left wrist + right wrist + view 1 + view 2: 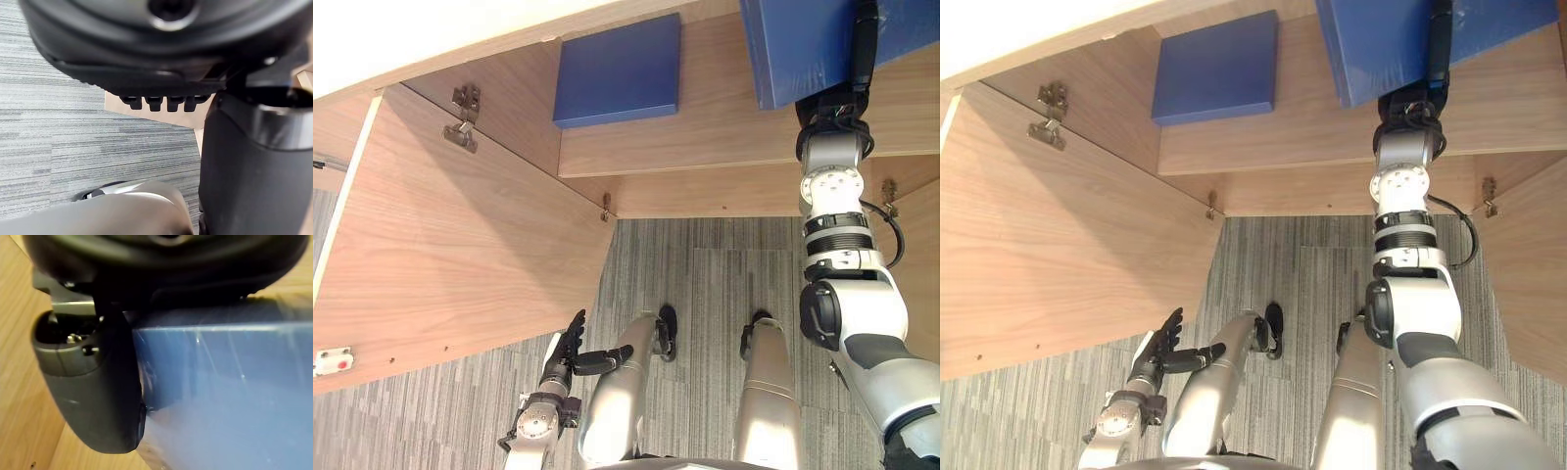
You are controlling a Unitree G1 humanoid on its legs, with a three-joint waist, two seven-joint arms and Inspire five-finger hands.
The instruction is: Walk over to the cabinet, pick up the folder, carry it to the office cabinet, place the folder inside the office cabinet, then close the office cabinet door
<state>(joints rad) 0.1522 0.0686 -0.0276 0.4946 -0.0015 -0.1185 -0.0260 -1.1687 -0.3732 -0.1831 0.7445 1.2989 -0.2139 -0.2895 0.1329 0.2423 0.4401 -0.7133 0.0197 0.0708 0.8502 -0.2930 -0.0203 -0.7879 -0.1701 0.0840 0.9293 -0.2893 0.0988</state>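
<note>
My right hand [829, 110] reaches into the open wooden office cabinet [705, 147] and is shut on a large blue folder [793, 49]. The folder sits over the cabinet's shelf at the upper right. In the right wrist view the dark thumb [98, 391] presses against the folder's glossy blue face [234, 382]. My left hand [570, 345] hangs low at the lower left above the carpet, open with straight fingers [156, 102] and holding nothing.
A second, smaller blue folder [619, 70] lies inside the cabinet to the left. The left cabinet door [460, 255] stands wide open toward me, and the right door [920, 245] is open too. Grey striped carpet [705, 284] lies below.
</note>
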